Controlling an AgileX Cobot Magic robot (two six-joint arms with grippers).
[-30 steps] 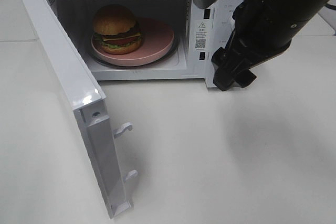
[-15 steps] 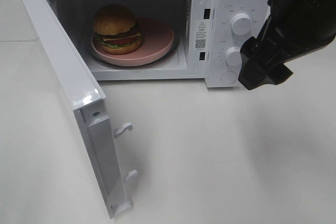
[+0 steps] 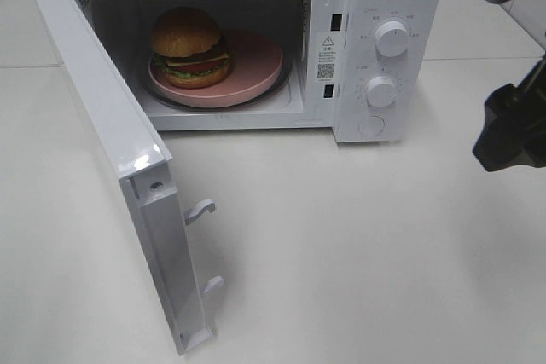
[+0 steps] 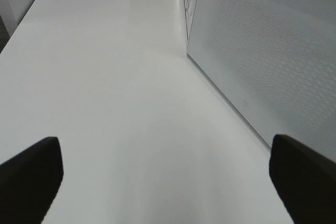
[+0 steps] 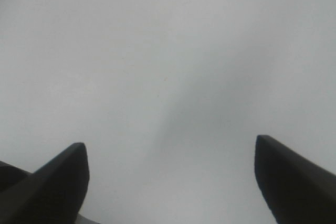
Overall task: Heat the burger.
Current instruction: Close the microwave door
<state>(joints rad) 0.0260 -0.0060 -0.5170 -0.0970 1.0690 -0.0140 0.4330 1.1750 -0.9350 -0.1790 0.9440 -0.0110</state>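
Observation:
The burger sits on a round pink plate inside the white microwave, whose door hangs wide open toward the front left. My right gripper is at the right edge of the exterior view, away from the microwave; in its wrist view the right gripper is open over bare table with nothing between its fingers. My left gripper does not appear in the exterior view. In the left wrist view it is open over bare table, next to the outer face of the open door.
The microwave's two knobs and a round button face front on its right panel. Two latch hooks stick out of the door's edge. White table spreads in front of the microwave.
My right arm has pulled away from the microwave's control panel, moving right to the edge of the view and uncovering the knobs. The burger, plate and door have not moved.

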